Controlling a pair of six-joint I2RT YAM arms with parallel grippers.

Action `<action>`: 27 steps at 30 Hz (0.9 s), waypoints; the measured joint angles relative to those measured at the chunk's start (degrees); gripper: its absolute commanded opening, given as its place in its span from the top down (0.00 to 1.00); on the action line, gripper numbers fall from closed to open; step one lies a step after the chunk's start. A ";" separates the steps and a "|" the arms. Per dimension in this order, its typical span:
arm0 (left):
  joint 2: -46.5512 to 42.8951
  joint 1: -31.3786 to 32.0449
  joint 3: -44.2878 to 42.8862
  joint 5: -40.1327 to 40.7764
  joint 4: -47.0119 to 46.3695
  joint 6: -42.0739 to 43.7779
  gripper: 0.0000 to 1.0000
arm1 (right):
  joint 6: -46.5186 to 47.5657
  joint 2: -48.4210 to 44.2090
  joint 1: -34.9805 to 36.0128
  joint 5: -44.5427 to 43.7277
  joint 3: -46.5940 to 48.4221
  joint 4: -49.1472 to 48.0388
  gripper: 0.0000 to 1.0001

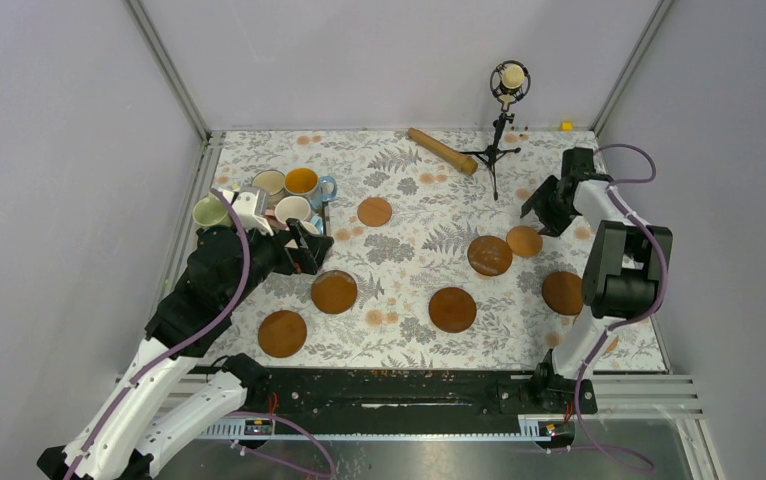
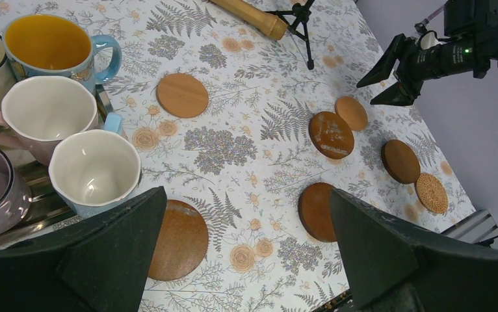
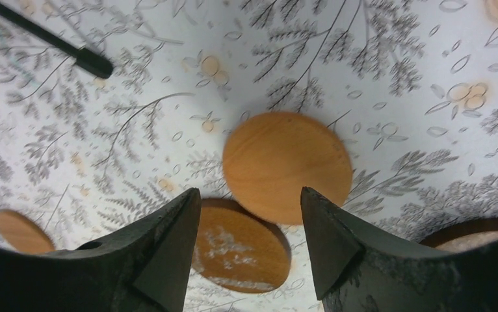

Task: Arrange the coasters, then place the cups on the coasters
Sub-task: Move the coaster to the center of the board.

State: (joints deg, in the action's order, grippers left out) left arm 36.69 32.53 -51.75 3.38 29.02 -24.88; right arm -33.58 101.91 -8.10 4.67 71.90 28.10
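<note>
Fern-and-flower tablecloth (image 1: 409, 235) is carrying a scatter of round wooden coasters (image 1: 452, 309) while two robot arms are hanging over it inside a grey-walled cell.

On the left, the left gripper (image 1: 311, 248) is hovering with its jaws spread wide and empty, just beside the cups (image 1: 281, 196), which are standing bunched together at the far left of the table, off the coasters, with the blue mug (image 1: 302, 181) showing its yellow inside at the back. On the right, the right gripper (image 3: 249, 195) is hanging with its jaws parted and gripping nothing, above a tan coaster (image 3: 287, 166) that is touching a darker, white-flecked coaster (image 3: 240, 250). Beyond them, a microphone stand (image 1: 499, 140) and a wooden rolling pin (image 1: 442, 150) are sitting at the far edge.
</note>
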 measured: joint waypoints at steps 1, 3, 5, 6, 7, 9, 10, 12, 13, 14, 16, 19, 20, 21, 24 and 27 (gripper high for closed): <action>0.00 0.00 0.00 0.00 -0.02 0.00 0.01 | 0.63 1.09 -0.26 -0.50 0.94 0.72 0.35; 0.00 0.04 0.00 0.00 -0.02 0.00 0.01 | 1.77 3.45 -0.92 -1.03 2.84 1.90 0.36; 0.00 0.04 0.00 -0.02 0.00 0.00 0.01 | 2.62 5.88 -1.57 -1.22 4.61 2.99 0.36; 0.00 0.04 0.00 -0.02 -0.02 -0.02 0.01 | 2.99 7.28 -1.88 -1.22 5.86 3.91 0.36; 0.00 0.04 0.00 -0.02 -0.02 -0.02 0.01 | 3.37 8.68 -2.10 -1.22 7.06 4.59 0.36; 0.00 0.04 0.00 -0.04 0.00 0.00 0.01 | 4.04 11.37 -2.40 -1.33 9.55 5.77 0.37; 0.02 0.04 0.00 -0.04 -0.02 0.00 0.01 | 4.28 12.48 -2.49 -1.64 10.67 6.40 0.37; 0.02 0.11 0.00 -0.04 0.00 -0.02 0.01 | 4.83 14.34 -2.56 -2.32 13.09 7.87 0.37; 0.02 0.11 0.00 -0.04 -0.02 -0.02 0.01 | 5.16 15.17 -2.58 -2.45 14.53 8.79 0.37; 0.04 0.11 0.00 -0.04 0.00 0.00 0.01 | 5.53 15.87 -2.58 -2.58 15.89 9.62 0.37; 0.07 0.11 0.00 -0.04 0.00 0.00 0.01 | 6.64 16.68 -2.56 -2.71 17.81 10.80 0.37; 0.07 0.11 0.00 -0.04 -0.02 0.00 0.01 | 8.94 16.83 -2.56 -2.71 18.67 12.09 0.37; 0.07 0.11 0.00 -0.04 0.00 -0.02 0.01 | 9.75 16.83 -2.56 -2.71 18.67 12.50 0.37; 0.07 0.11 0.00 -0.04 0.00 -0.02 0.01 | 10.47 16.87 -2.56 -2.71 18.67 13.07 0.37; 0.07 0.11 0.00 -0.28 -0.02 -0.02 0.01 | 12.31 16.87 -2.56 -2.75 18.67 14.60 0.38; 0.07 0.11 0.00 -0.46 -0.02 -0.02 0.01 | 14.10 16.87 -2.34 -3.56 18.67 16.28 0.38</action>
State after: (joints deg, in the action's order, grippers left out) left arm 36.75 32.64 -51.75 2.92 28.99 -24.91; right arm -19.49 118.78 -10.44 1.10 90.56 44.38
